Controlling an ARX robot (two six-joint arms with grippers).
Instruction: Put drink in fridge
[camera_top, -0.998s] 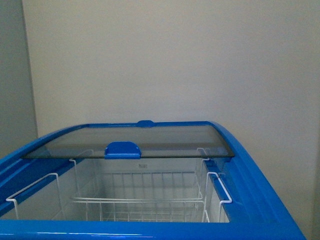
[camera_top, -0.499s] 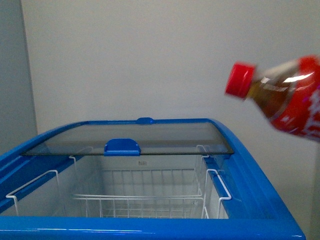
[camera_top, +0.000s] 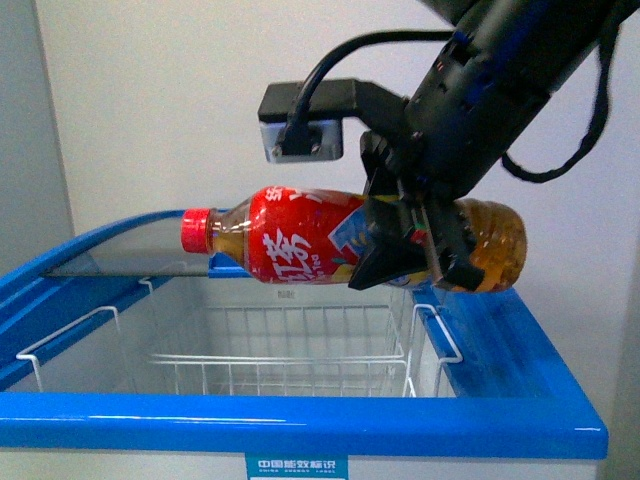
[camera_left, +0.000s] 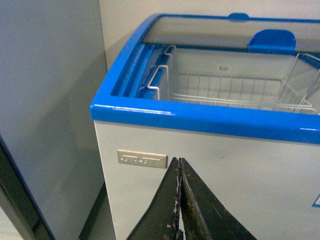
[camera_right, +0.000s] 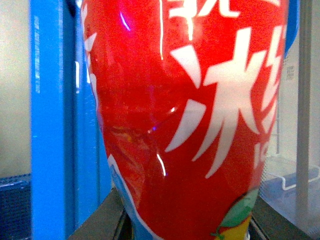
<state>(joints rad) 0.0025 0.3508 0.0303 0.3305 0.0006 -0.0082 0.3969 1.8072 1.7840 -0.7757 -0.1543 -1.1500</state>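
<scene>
A plain pale wall (camera_top: 150, 100) backs the work area. The fridge (camera_top: 300, 425) stands directly ahead of me with its glass lid (camera_top: 110, 255) slid to the far side at 12 o'clock, so the near well and its white wire basket (camera_top: 280, 360) are exposed.

The right gripper (camera_top: 415, 255) is clamped on the drink (camera_top: 300, 245), which hangs horizontally above the opening with its red cap (camera_top: 197, 230) pointing to 9 o'clock. The grip sits toward the base end. In the right wrist view the red label fills nearly the whole frame. The left gripper (camera_left: 179, 200) is low, outside the front wall of the fridge, with its jaws pressed together and holding nothing.

Hazards I judge from here:
- The long capped end overhangs the grip — the bottle may pivot or slip.
- The base end sits above the rim at 3 o'clock — a straight descent may strike the rim or the basket handle.
- A high release may bounce the bottle off the wire.
</scene>
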